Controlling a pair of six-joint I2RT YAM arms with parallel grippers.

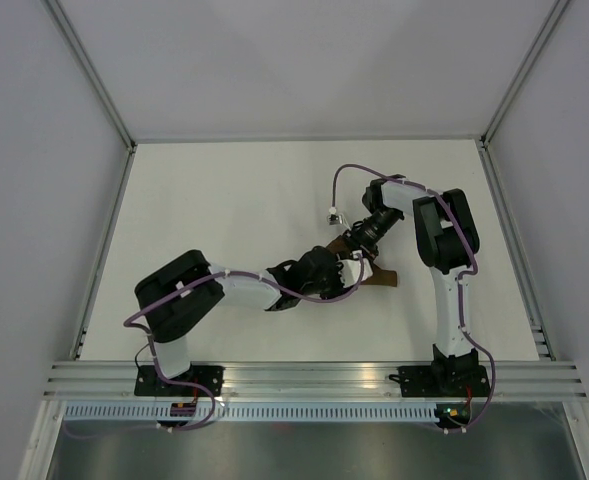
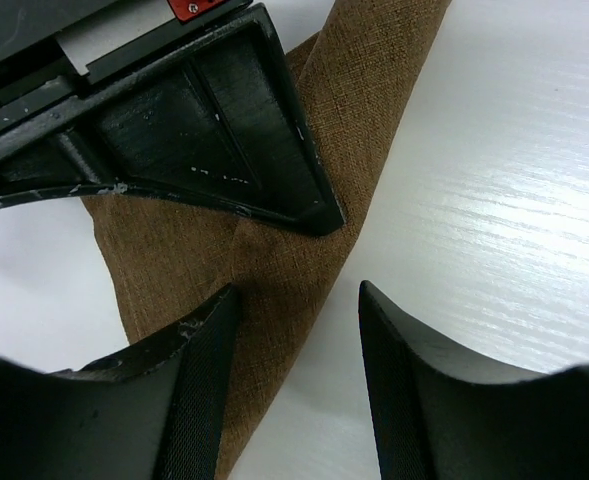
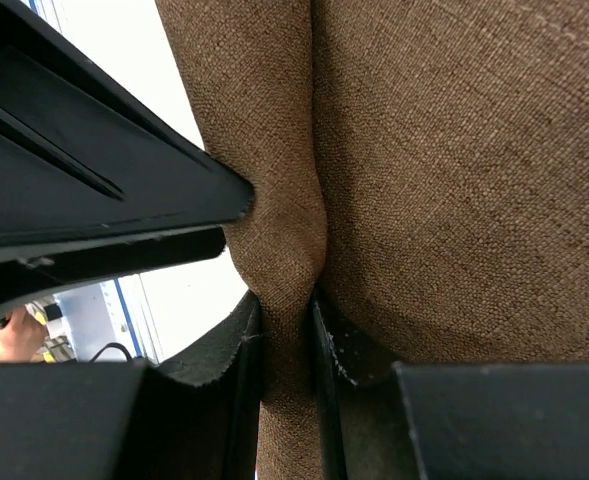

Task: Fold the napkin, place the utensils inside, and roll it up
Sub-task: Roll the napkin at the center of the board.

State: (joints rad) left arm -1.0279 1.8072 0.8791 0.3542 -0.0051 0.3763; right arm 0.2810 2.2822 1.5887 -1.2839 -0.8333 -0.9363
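A: Where was the napkin (image 2: 364, 90)?
B: On the white surface (image 2: 494, 200), a fold pinched tight between the right fingers (image 3: 214, 400).
A: And the left fingers (image 2: 174, 400)?
B: Spread apart over its edge, gripping nothing.

1. The table (image 1: 224, 190) lies open across its far and left parts.
2. Right of centre, the left gripper (image 1: 346, 270) and right gripper (image 1: 362, 238) crowd together over the napkin (image 1: 379, 279), blocking passage between them.
3. Walls (image 1: 304, 60) close the far edge and both sides.

Plain brown napkin (image 2: 274, 270), no pattern; white table (image 2: 494, 200), faintly grained.
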